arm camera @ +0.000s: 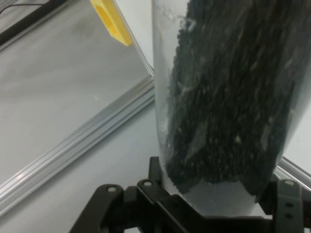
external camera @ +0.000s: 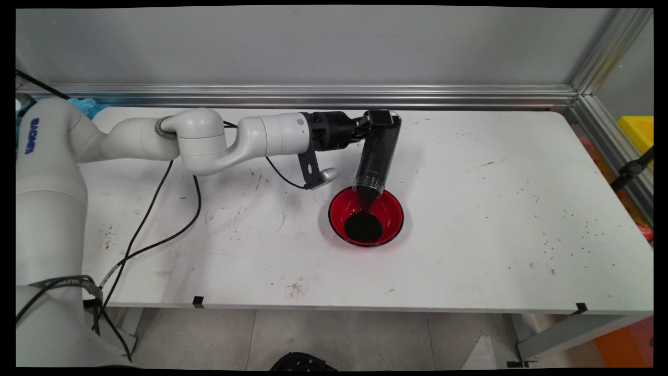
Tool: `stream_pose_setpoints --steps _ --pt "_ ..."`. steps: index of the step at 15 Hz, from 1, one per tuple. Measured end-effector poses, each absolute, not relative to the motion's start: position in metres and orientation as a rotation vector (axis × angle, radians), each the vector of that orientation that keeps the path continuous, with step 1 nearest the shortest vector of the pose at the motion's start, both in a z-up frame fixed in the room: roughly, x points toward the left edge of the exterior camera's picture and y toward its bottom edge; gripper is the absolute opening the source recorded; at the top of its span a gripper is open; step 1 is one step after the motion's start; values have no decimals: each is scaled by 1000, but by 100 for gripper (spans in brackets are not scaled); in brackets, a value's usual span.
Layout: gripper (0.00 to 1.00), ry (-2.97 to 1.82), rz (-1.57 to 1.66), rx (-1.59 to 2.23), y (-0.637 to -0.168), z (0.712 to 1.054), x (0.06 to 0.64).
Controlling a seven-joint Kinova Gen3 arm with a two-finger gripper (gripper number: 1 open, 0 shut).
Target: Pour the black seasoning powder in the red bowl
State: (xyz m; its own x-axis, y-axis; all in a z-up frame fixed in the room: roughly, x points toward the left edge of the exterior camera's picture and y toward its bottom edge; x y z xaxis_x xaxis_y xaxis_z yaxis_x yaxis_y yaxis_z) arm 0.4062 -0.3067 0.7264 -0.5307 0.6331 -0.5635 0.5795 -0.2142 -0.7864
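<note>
At the left of the main view, black cables [external camera: 156, 209] are hanging from the white arm and trailing down across the white table [external camera: 496, 209] toward its near edge. Moving right, the black two-finger gripper [external camera: 383, 119] is reaching out level above the far middle of the table, and its jaws are clamping the closed base end of a clear plastic cylindrical tube [external camera: 377, 156] filled with small black grains. The tube is tipping steeply, base up at the gripper and open mouth down, leaning slightly toward the left. Its mouth is hanging just above the far inner side of a round red bowl with a black rim [external camera: 392, 209], which is sitting on the table near its middle, directly below the tube. Black grains [external camera: 364, 227] are pouring from the mouth and lying in a dark heap at the bowl's bottom.

In the hand view, the tube [arm camera: 228, 97] is filling the right half of the picture, the grains inside are pressing against its wall, and the gripper's linkage [arm camera: 214, 213] is closing around it at the bottom edge.

Further right on the table, scattered black specks [external camera: 569, 235] are dotting the surface, well apart from the bowl. Beyond the table's right end, a yellow box [external camera: 637, 130] is showing behind the aluminium frame rail [external camera: 600, 52]
</note>
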Motion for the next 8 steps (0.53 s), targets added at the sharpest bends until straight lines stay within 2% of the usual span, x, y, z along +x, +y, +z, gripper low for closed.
stream_pose_setpoints --steps 8 --pt "0 -1936 1911 -1518 -295 726 407"
